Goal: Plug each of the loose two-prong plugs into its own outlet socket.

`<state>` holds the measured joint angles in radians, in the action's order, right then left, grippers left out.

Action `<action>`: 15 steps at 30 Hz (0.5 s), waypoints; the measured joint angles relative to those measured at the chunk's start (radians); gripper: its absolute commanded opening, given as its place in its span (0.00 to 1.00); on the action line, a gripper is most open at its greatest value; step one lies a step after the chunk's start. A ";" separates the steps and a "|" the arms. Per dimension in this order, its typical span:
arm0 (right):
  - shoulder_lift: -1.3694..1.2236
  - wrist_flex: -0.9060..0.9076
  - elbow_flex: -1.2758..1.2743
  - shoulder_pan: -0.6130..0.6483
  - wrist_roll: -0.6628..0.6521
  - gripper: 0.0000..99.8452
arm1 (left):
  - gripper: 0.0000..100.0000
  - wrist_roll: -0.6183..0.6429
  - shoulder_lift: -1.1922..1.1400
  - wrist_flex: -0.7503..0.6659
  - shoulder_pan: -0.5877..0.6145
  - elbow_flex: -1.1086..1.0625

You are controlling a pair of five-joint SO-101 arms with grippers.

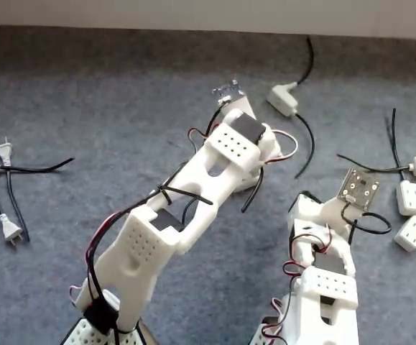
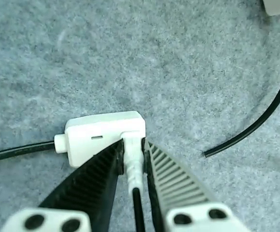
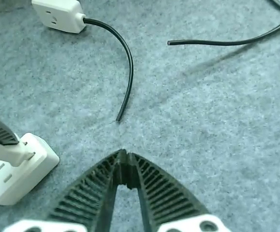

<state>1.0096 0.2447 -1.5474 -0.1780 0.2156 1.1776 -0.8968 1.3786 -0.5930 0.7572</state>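
Left gripper: your left gripper (image 2: 133, 149) is clamped on a white plug (image 2: 132, 164), pinching its flat sides so the prongs point straight ahead
Plug and socket: the plug's front touches the face of a white outlet socket (image 2: 103, 131) lying flat on the grey carpet (image 2: 188, 63) near the middle of the scene; how deep the prongs sit is hidden
Right gripper: your right gripper (image 3: 125, 157) has its fingers pressed together on nothing and hangs near that socket on its right side, probably placed to brace it against the push
Waiting plugs: one loose plug (image 1: 4, 151) and a second loose plug (image 1: 10, 228) lie at the left edge, well apart from both arms
Spare sockets: three spare sockets (image 1: 409, 198) sit together at the right edge
Obstacle: a black cord end (image 2: 205, 153) lies near the socket
Open room: bare carpet runs between the left plugs and the arms, so you have a free path for fetching them
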 measured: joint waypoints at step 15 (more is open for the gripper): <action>0.000 0.000 0.000 0.000 0.000 0.01 | 0.01 -0.123 -0.006 0.150 0.012 0.002</action>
<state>1.0096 0.2447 -1.5474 -0.1780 0.2156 1.0549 -0.9030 1.5290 -0.5808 0.7587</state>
